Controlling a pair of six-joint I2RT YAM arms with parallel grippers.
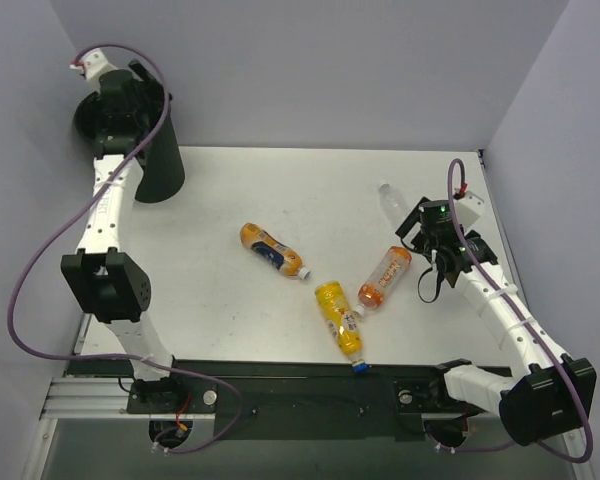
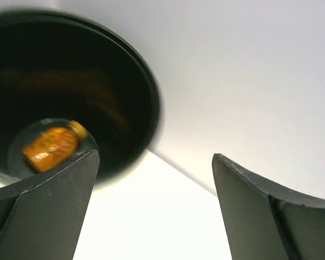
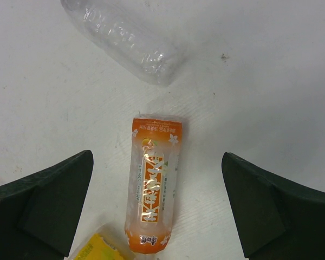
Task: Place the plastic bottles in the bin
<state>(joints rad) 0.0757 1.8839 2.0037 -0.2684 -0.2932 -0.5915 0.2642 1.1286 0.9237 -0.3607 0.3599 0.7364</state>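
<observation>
Hovering over the labelled orange bottle (image 1: 384,277) right of the near yellow bottle (image 1: 340,318), the right end effector (image 3: 157,162) has its jaws spread wide and empty. I judge that picking the blue-labelled orange bottle with the left end effector is the step in hand, so the next move calls for a swing away from the bin, a descent and a close across its body. Farther back on the desk (image 1: 230,190) lie a second orange bottle (image 1: 273,249) and the clear bottle (image 1: 395,203), and at the far left the left end effector (image 2: 155,157) hangs wide and empty over the bin (image 1: 160,165), where one binned bottle (image 2: 50,147) lies at the bottom.
</observation>
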